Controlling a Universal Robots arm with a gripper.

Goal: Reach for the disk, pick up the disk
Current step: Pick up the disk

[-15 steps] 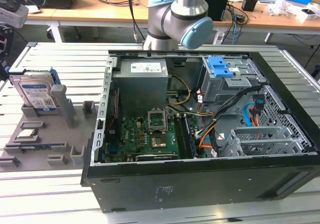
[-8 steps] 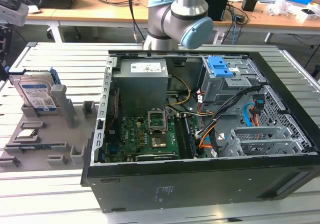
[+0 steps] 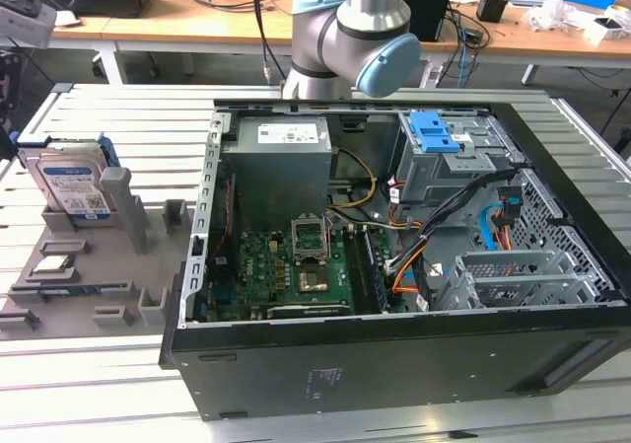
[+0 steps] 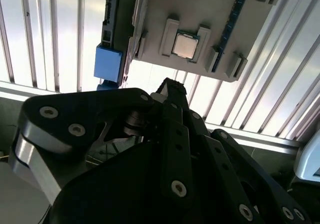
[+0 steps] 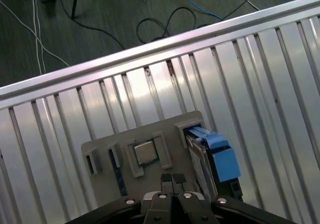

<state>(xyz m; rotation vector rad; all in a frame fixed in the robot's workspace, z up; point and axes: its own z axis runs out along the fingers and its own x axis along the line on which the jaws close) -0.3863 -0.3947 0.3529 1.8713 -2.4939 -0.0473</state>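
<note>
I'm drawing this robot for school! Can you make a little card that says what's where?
disk: standing upright in the grey holder, at the exterior view's left
hand: shut, holding nothing, over the holder, apart from the disk
chip: lying flat in the holder, beside the disk
computer case: open, insides showing

Disk (image 3: 67,179) stands in the holder (image 3: 108,262) on the worktop (image 3: 79,384), at the exterior view's left of the case (image 3: 394,364).

Slatted metal table (image 3: 99,404), grey fixture plate (image 3: 91,265) on it, open computer case (image 3: 394,364)
</note>
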